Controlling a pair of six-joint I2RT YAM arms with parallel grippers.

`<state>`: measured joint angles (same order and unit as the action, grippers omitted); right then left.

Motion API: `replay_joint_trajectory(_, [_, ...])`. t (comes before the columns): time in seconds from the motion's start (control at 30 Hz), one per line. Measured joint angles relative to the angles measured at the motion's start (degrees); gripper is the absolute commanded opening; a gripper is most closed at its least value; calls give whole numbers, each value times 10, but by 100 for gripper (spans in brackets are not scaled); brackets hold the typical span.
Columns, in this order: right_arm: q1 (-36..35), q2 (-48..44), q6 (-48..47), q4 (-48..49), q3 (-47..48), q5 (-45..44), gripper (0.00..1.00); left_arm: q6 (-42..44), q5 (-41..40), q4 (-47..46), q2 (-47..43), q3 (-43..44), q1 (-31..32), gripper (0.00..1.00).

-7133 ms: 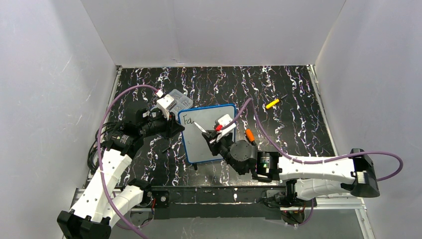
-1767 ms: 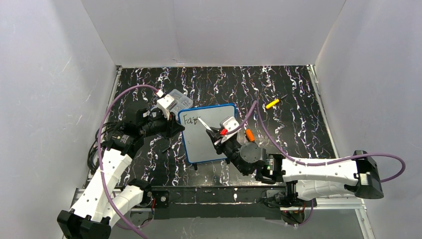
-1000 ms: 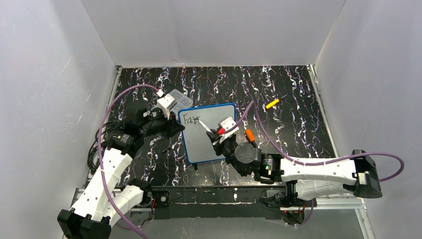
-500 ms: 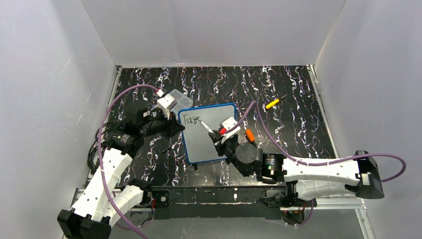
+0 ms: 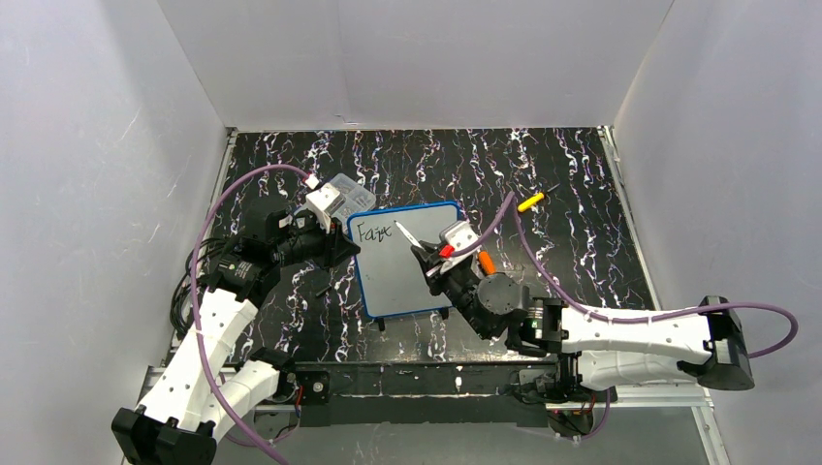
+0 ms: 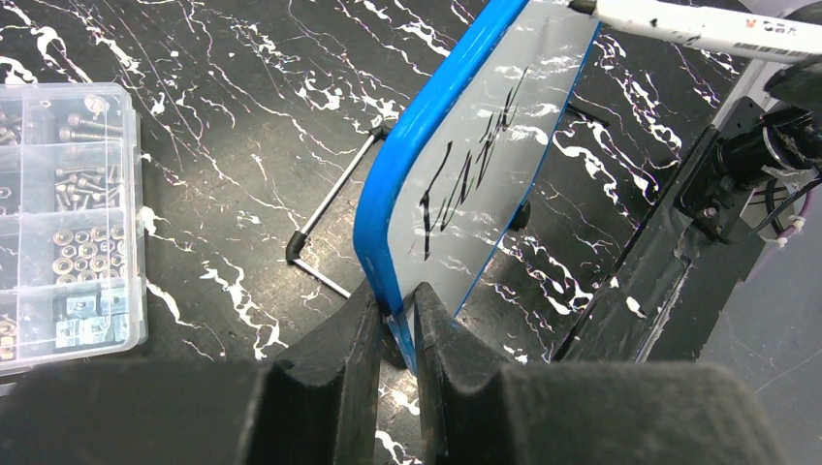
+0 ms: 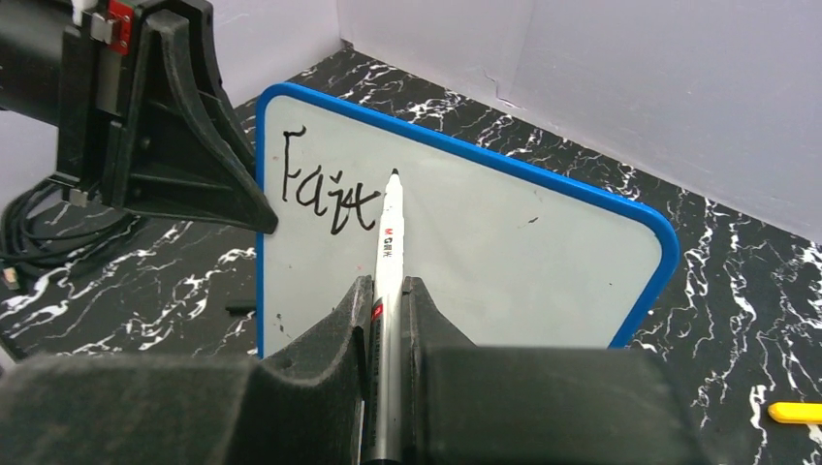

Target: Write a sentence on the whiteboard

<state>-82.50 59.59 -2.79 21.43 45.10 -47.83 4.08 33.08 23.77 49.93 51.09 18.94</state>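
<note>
The whiteboard (image 5: pixel 422 276) with its blue frame stands tilted at the table's middle left; it also shows in the left wrist view (image 6: pixel 504 184) and the right wrist view (image 7: pixel 523 262). The sentence (image 7: pixel 325 199) is black handwriting reading "Fait" at the board's top left, also seen in the top view (image 5: pixel 371 233). My left gripper (image 6: pixel 395 315) is shut on the board's blue left edge. My right gripper (image 7: pixel 388 291) is shut on a white marker (image 7: pixel 390 242), whose black tip is just right of the last letter, at or just off the surface.
A clear compartment box (image 5: pixel 341 194) of small hardware sits behind the left gripper, also in the left wrist view (image 6: pixel 58 223). An orange piece (image 5: pixel 486 263) lies right of the board. A yellow screwdriver (image 5: pixel 530 201) lies at the back right. White walls enclose the table.
The word has grown from "Fa" to "Fait". My right gripper and marker have shifted right along the top line. The left gripper and the board have not moved.
</note>
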Motion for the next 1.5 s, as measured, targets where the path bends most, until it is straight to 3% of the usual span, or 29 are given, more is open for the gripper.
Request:
replay_joint_trajectory(0.4, [0,24,-23,1,0,-18,1,0,-1,-2,1,0,0,0])
replay_joint_trajectory(1.13, [-1,21,67,-64,-15,15,1,0,-1,-1,1,0,0,0])
replay_joint_trajectory(1.5, [-1,8,55,-27,-37,11,1,0,0,-1,1,0,0,0])
